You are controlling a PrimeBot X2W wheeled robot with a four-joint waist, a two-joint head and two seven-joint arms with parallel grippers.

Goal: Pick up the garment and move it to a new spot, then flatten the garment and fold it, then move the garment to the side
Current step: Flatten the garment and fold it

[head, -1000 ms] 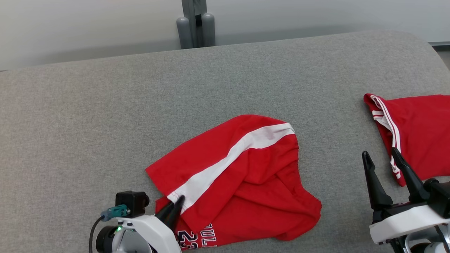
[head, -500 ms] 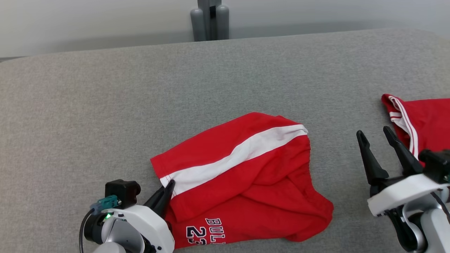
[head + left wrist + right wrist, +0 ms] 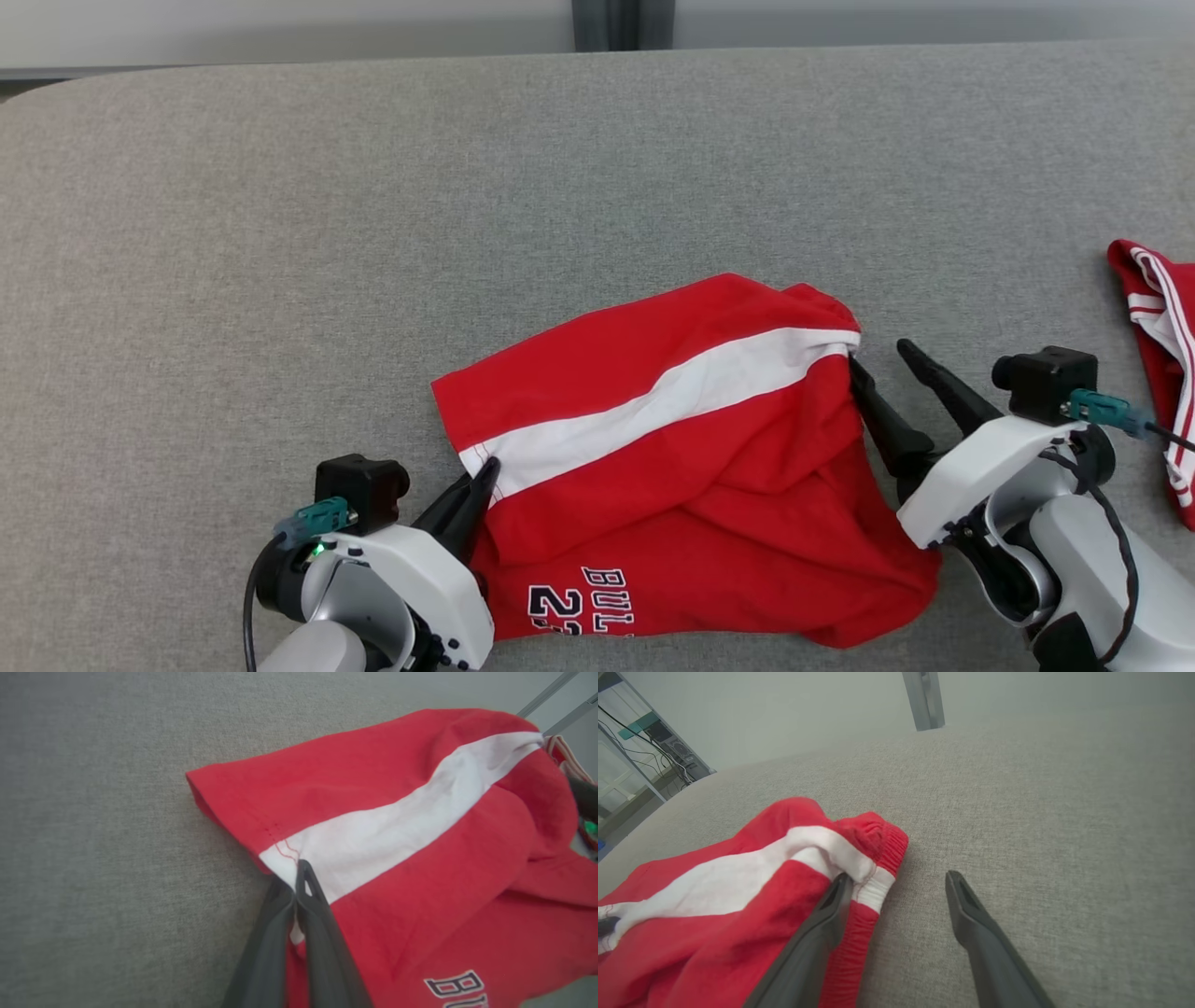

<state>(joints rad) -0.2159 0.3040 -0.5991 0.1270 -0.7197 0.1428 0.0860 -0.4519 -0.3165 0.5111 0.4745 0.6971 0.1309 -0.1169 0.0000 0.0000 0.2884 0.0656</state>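
now the grey table [image 3: 280,233] was seen with the red garment [image 3: 691,485] crumpled near its front edge. the right gripper [image 3: 878,355], spread wide, had been brought against the waistband. the left gripper [image 3: 487,467] was kept clenched on the striped hem, so flattening was judged near.

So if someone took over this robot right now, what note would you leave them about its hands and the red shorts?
Left gripper: shut on the red shorts at the hem end of the white stripe.
Right gripper: open, one finger against the waistband end of that stripe, nothing pinched.
Shorts lie bunched on the grey cushion; a second red garment sits at the far right.
Done: one corner gripped. Left: close the right gripper, lift, move, flatten, fold, set aside.
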